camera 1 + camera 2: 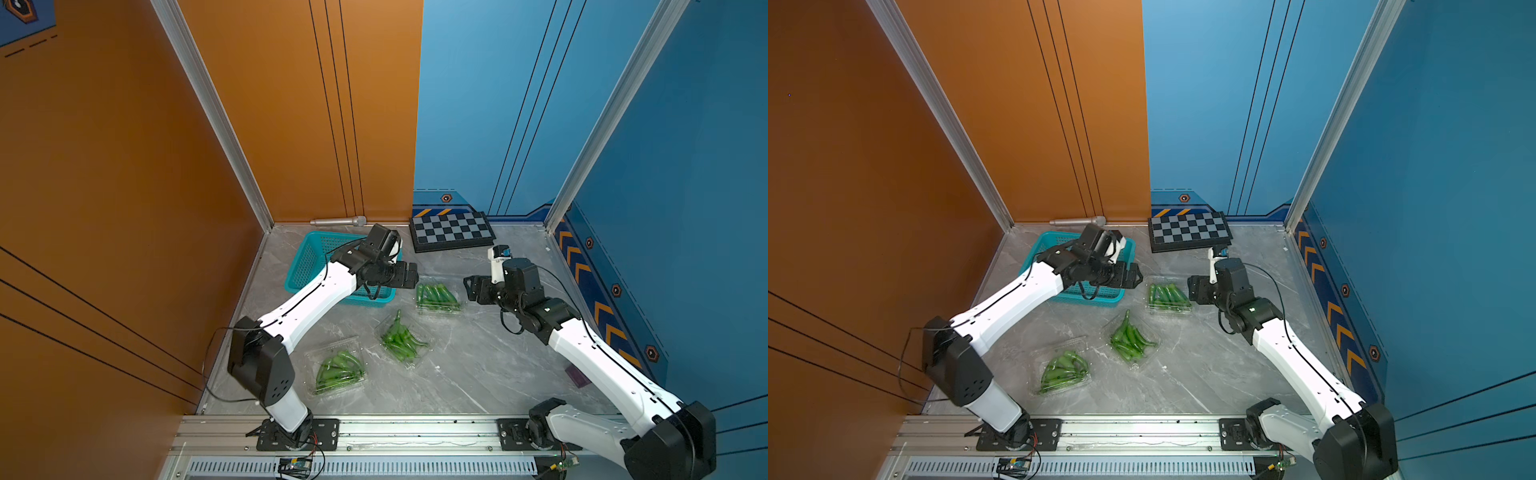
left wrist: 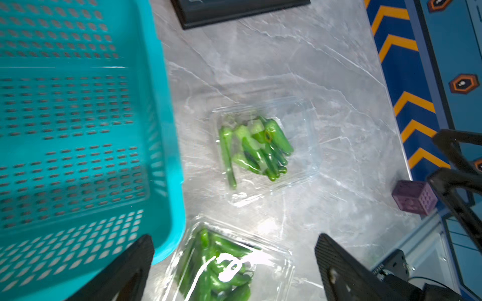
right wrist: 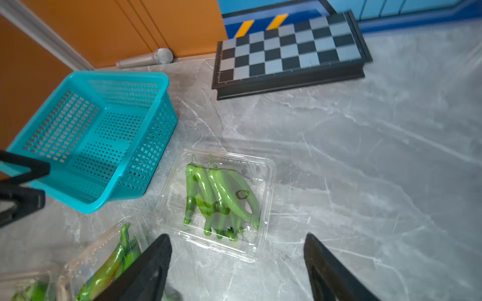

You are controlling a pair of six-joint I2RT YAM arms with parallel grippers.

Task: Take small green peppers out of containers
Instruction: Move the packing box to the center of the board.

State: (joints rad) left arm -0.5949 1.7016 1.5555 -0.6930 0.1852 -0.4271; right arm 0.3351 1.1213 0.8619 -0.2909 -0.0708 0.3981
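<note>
Packed in thin clear containers (image 3: 172, 203) on the worktop (image 3: 365, 156): small green peppers (image 3: 221, 192).
Glossy, bright green, curved and pointed, bunched in three boxes near the teal basket (image 3: 156, 161). Likely light, firm, slippery; plastic flimsy and crushable, so best pinched gently at a lid edge. Spread wide, gripping nothing: left fingers (image 2: 122, 271) and right fingers (image 3: 146, 271).

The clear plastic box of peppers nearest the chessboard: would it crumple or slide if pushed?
The clear thin-plastic clamshell box looks flimsy and wrinkled, so it would probably flex when squeezed. Holding only a handful of slender green peppers, it seems light. Low and flat on the smooth grey marble-look tabletop, it would likely slide, not tip.
</note>
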